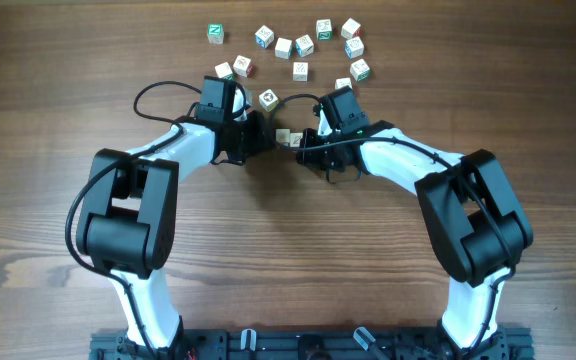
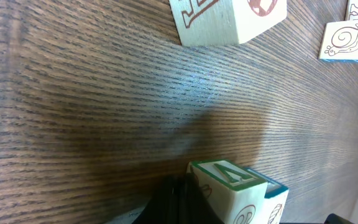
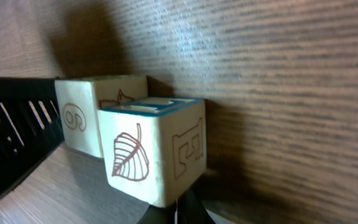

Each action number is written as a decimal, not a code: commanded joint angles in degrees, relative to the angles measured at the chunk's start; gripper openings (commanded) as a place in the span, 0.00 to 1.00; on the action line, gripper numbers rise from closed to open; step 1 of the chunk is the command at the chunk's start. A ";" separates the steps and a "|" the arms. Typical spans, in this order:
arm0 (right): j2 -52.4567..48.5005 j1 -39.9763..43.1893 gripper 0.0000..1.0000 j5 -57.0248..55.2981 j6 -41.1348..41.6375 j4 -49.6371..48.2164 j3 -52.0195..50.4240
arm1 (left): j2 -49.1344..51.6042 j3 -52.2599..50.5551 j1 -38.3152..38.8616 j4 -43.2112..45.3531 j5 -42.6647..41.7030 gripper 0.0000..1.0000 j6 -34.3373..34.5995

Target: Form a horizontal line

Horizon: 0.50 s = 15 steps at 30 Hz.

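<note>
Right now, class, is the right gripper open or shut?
Shut. The right gripper shows as one closed dark tip beside the leaf-marked block, with no gap and nothing held.

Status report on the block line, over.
Left gripper shut, right gripper shut. Two-cube row touching, between the fingertips. Loose cubes scattered beyond, clear of row.

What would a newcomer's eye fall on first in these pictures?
Mid-table, the left hand and right hand, both shut, point at a pair of picture blocks between them. In the right wrist view a leaf block stands against a swirl-marked block, seemingly touching. A loose scatter of blocks lies along the far side.
</note>
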<state>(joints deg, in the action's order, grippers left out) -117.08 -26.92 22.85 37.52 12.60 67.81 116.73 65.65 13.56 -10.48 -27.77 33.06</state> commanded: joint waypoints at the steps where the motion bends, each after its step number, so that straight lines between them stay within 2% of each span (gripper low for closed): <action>1: -2.54 -0.28 0.04 -4.00 0.17 -0.52 -0.44 | 1.27 -1.11 0.42 -1.57 2.34 0.04 -0.94; 15: -2.62 -3.58 0.04 -7.74 0.17 -1.46 -0.44 | 1.27 -1.11 0.42 -1.57 2.34 0.04 -0.92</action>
<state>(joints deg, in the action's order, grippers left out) -117.12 -28.21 20.23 37.50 11.11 67.85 116.73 65.65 13.56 -10.48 -27.77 33.06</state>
